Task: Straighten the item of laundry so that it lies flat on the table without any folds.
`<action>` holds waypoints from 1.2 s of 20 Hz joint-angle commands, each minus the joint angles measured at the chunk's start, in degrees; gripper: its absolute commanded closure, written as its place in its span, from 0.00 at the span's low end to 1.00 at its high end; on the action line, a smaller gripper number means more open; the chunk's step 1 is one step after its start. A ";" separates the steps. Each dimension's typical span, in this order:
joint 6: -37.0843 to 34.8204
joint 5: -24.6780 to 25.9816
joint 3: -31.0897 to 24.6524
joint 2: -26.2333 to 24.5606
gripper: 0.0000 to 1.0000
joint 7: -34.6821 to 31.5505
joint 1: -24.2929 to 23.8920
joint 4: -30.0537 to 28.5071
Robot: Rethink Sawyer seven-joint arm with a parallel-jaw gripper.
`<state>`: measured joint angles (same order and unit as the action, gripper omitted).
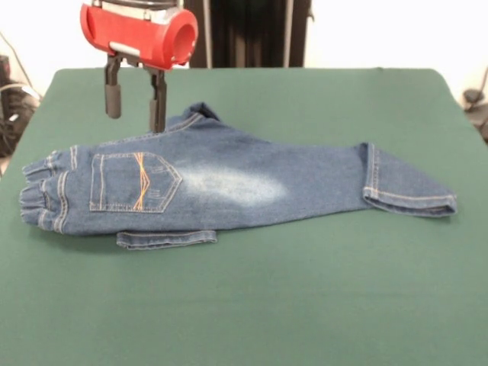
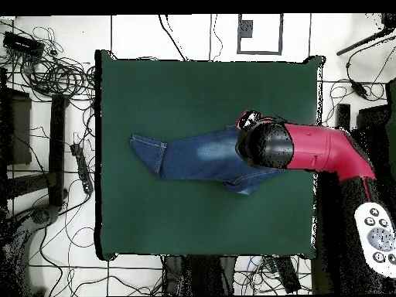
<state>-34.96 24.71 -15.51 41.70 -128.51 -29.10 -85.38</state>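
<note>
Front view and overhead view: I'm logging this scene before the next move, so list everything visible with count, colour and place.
jeans: one, faded blue denim, lying sideways mid-table, leg end folded over, a second hem poking out beneath.
table: one, dark green, under the jeans.
cables: many, black, on the floor beside the table.
remote-like pad: one, white, beside the table near the arm.
arm: one, red and black, reaching over the waistband end.
gripper: one, black, open, over the jeans' far edge; contact unclear.
</note>
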 commanded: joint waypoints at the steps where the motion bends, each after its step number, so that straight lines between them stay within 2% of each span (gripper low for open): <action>1: 1.72 1.78 -6.57 -4.46 0.00 8.37 0.63 -7.08; 24: -1.15 2.05 -7.24 -4.39 0.00 10.62 -0.09 -5.88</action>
<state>-34.97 25.33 -15.85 40.60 -128.51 -29.73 -85.54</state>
